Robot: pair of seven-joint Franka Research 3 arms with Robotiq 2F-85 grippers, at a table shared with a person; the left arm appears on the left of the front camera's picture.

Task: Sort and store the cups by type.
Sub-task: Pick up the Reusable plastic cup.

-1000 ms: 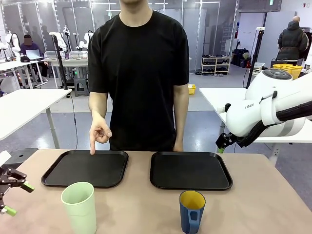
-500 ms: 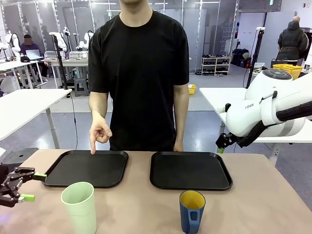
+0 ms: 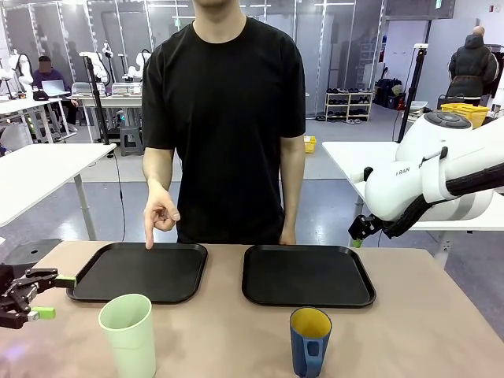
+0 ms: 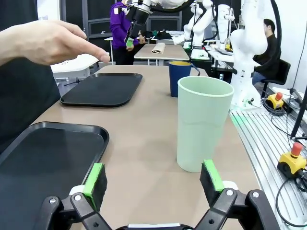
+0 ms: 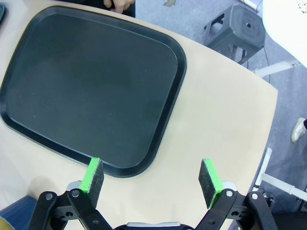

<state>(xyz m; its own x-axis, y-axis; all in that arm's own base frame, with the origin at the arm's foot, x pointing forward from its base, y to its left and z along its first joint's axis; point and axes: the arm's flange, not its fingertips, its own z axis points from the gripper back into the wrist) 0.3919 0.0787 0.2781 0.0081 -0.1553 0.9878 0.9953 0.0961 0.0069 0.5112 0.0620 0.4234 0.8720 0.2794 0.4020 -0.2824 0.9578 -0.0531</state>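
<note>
The tall pale-green plastic tumbler [image 3: 128,335] stands upright at the tan bench's [image 3: 228,335] near left, before the left black rectangular tray [image 3: 138,272]. The shorter dark-blue handled mug [image 3: 309,340], yellow inside, stands before the right black tray [image 3: 307,276]. The left gripper [image 4: 153,175] sits low beside the tumbler, jaws spread and empty, seemingly not touching it; the right gripper [image 5: 152,175] hangs above the right tray's corner, jaws spread.

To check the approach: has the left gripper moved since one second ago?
Yes. The left gripper has shifted right in the front view, toward the near-left corner of the left black tray.
</note>
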